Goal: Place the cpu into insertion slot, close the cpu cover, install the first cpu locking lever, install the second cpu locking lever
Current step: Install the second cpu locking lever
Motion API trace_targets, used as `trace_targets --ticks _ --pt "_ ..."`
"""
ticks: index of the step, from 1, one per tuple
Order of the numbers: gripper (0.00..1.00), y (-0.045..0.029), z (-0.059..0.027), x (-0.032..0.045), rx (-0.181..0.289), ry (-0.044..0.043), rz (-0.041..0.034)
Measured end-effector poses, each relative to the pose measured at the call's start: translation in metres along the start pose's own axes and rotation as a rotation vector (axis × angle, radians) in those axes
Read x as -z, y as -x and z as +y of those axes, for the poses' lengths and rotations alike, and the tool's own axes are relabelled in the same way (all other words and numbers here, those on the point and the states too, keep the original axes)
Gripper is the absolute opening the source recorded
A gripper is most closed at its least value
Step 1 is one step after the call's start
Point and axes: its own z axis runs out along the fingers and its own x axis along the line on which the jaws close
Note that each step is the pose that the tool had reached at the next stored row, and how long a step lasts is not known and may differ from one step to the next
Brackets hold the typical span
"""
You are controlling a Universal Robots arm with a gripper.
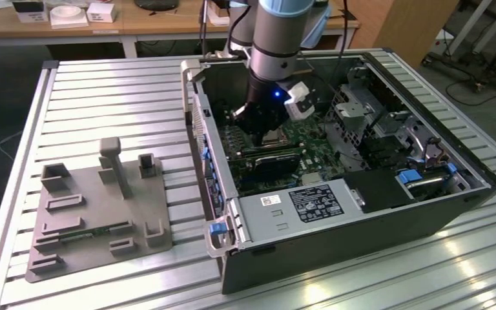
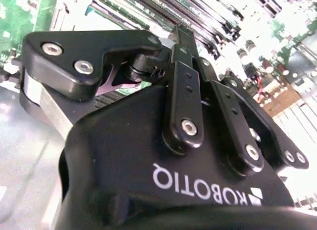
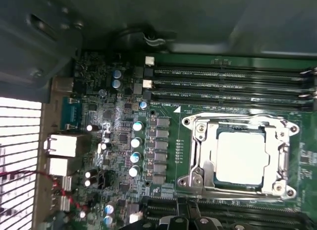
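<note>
In the first wrist view the cpu (image 3: 241, 158) lies flat in the insertion slot (image 3: 188, 122), silvery top up. The cpu cover (image 3: 285, 155) is folded down around it, so the chip shows through its square window. A thin metal lever (image 3: 192, 176) runs along one side of the socket; whether it is latched I cannot tell. My gripper (image 1: 261, 123) hangs inside the open computer case just above the socket (image 1: 276, 139). In the second wrist view its black fingers (image 2: 74, 56) converge, and the gripper (image 2: 161, 46) is shut with nothing seen between them. The gripper's dark tips (image 3: 188, 221) sit beside the socket.
Long memory slots (image 3: 233, 84) flank the socket, and capacitors (image 3: 136, 141) stand beside it. The case walls (image 1: 198, 123), a drive cage (image 1: 360, 110) and a power supply (image 1: 304, 203) ring the board. A grey fixture plate (image 1: 93, 213) sits on the slatted table (image 1: 119, 97).
</note>
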Motion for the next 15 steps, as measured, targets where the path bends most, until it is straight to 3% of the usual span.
trace_targets --ticks 7,15 --pt "0.10 -0.0001 0.0008 0.0207 0.000 -0.0001 0.0001" --pt "0.10 -0.0001 0.0008 0.0210 0.000 -0.0002 0.0000"
